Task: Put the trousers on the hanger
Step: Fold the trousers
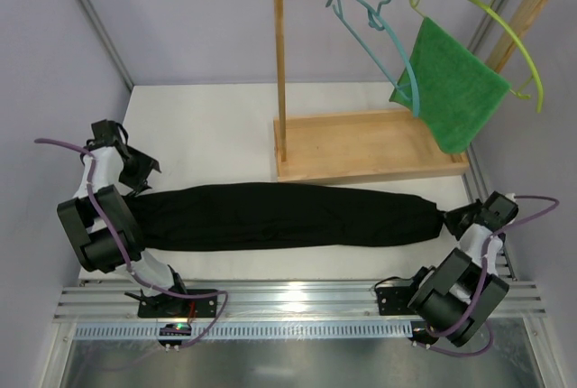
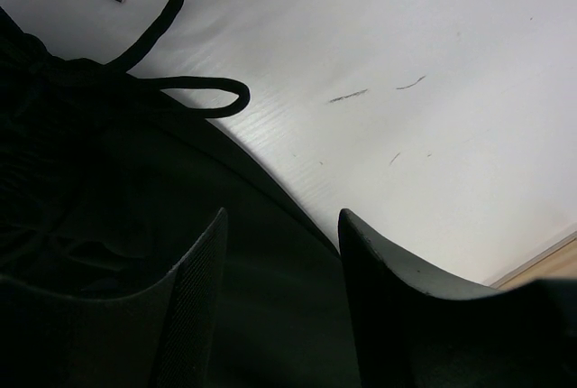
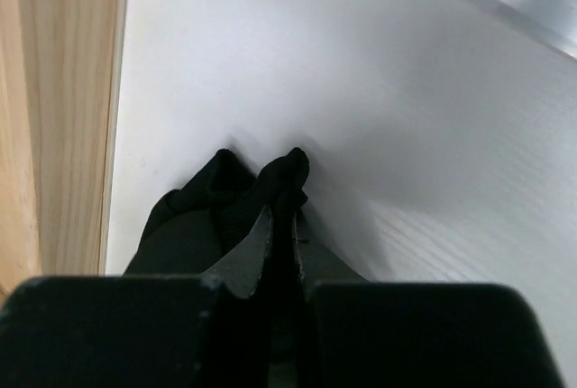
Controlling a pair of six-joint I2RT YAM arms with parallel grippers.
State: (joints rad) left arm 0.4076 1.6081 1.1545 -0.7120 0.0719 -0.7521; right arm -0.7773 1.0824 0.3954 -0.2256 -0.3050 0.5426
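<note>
Seen from above, black trousers point(image 1: 279, 217) lie stretched in one long band across the white table point(image 1: 207, 126), from left to right.

At the left end, the left gripper point(image 1: 135, 167) hangs over the waist. In its wrist view the two fingers point(image 2: 194, 298) stand apart above dark fabric, with nothing visibly pinched between them. A looped drawstring point(image 2: 194, 99) trails onto the table just beyond.

Further right and farther back stands a wooden rack point(image 1: 361, 144). The teal hanger point(image 1: 366, 45) hangs by its hook from the top rail. Just to its right, a green cloth point(image 1: 455, 90) hangs on a yellow-green hanger point(image 1: 505, 32).

At the right end, the right gripper point(image 1: 455, 219) is clamped on the leg ends of the trousers. Its wrist view shows the fingers pressed together with bunched fabric poking out past the tips.

The step in hand looks like folding the leg ends back over the trousers with the right gripper. To do it well, the left gripper should probably close on a thick fold of the waistband rather than the drawstring, which could slip free. Only the leg ends should then rise and go left, while the waist stays on the table. The right grip holds only a small bunch of fabric, so a slow lift seems wise. Carrying the trousers toward the teal hanger means steering clear of the rack's upright post and the green cloth.
</note>
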